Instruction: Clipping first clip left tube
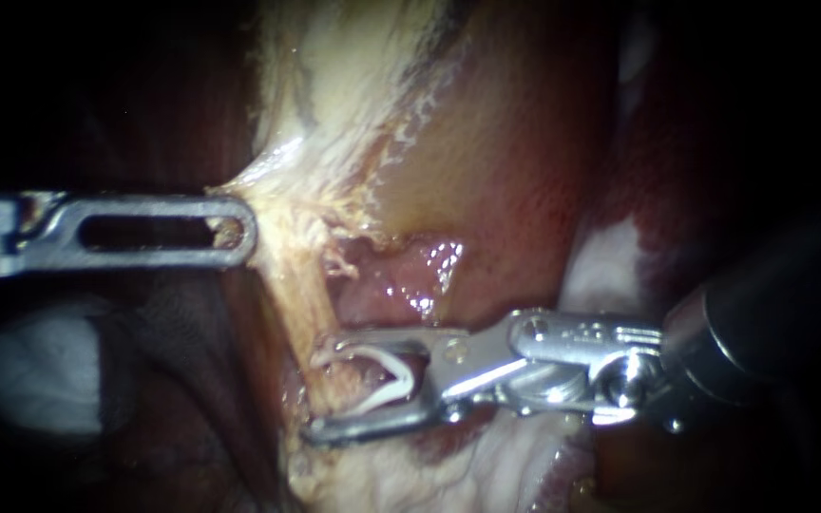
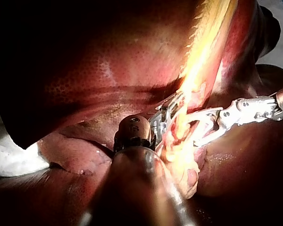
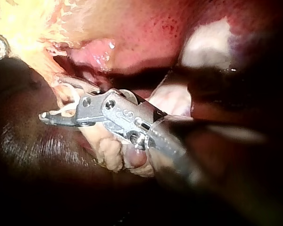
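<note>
Liver (image 2: pixel 94 70): dark red, speckled, largest mass, lying behind and around the working site. Backdrop only.

Pale tissue (image 1: pixel 353 85): yellow-white fatty sheet running down the middle of the endoscope view and narrowing toward the tube. Drawn taut to the left at its edge, probably to hold the tube straight and clear of the wet pink surface (image 1: pixel 410 275) behind.

Right instrument (image 1: pixel 315 394): entering from the right. Jaws standing apart and carrying the clip between them, one leg seated against each jaw. Mouth set across the tube, low on it, judged as the line-up before squeezing.

Left instrument (image 1: pixel 235 230): entering from the left. Slotted jaws closed flat on the edge of the pale tissue, well above the other instrument. Judged as traction.

Tube (image 1: pixel 301 304): thin yellowish strand running down from the pale tissue into the mouth of the right instrument's jaws, and between the clip's legs as far as can be told. Only one tube plainly visible, so left or right not confirmable.

Clip (image 1: pixel 399 378): white, V-shaped, legs spread, not yet pressed shut.
</note>
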Motion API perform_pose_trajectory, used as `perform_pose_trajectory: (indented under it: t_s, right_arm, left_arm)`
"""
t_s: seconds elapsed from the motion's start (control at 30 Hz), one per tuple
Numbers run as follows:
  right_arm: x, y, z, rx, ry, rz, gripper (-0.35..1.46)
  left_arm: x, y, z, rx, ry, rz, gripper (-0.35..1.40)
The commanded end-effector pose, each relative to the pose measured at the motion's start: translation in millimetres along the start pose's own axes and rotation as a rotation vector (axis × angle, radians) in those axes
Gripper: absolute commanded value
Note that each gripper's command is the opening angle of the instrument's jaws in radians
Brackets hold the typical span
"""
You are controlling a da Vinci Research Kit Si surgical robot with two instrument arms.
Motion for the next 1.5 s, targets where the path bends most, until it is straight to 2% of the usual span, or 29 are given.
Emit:
perform_pose_trajectory:
  t_s: [0.03,0.17,0.4,0.53,0.63,0.77,0.97,1.1,1.27,1.5]
  right_arm:
    - [-0.1,0.3,0.0,-0.001,-0.003,0.000,0.60]
    - [-0.6,1.3,0.3,-0.004,-0.011,0.008,0.60]
    - [-2.6,3.1,2.0,-0.038,-0.058,0.004,0.60]
    - [-3.0,3.4,2.8,-0.041,-0.058,0.002,0.60]
    - [-2.8,3.3,2.9,-0.042,-0.058,0.001,0.60]
    - [-2.4,2.8,2.2,-0.006,-0.059,0.003,0.60]
    - [-0.9,1.8,0.0,0.070,-0.026,-0.007,0.60]
    - [-0.5,1.5,0.2,0.125,0.000,0.013,0.60]
    - [-0.9,1.5,2.3,0.153,0.000,0.011,0.60]
    - [-2.0,1.9,4.6,0.154,-0.001,0.012,0.60]
  left_arm:
    - [0.0,0.0,0.0,-0.001,0.000,0.000,-0.35]
    - [0.1,-0.2,-0.1,-0.001,-0.001,-0.001,-0.35]
    - [0.2,-0.5,-0.1,-0.003,-0.002,-0.002,-0.35]
    - [0.3,-0.7,-0.2,-0.004,-0.003,-0.002,-0.35]
    - [0.4,-0.8,-0.3,-0.004,-0.003,-0.003,-0.35]
    - [0.4,-0.8,-0.3,-0.004,-0.003,-0.003,-0.35]
    - [0.4,-0.8,-0.3,-0.004,-0.003,-0.003,-0.35]
    - [0.4,-0.8,-0.3,-0.004,-0.003,-0.003,-0.35]
    - [0.4,-0.8,-0.3,-0.004,-0.003,-0.003,-0.35]
    - [0.4,-0.8,-0.3,-0.004,-0.003,-0.003,-0.35]
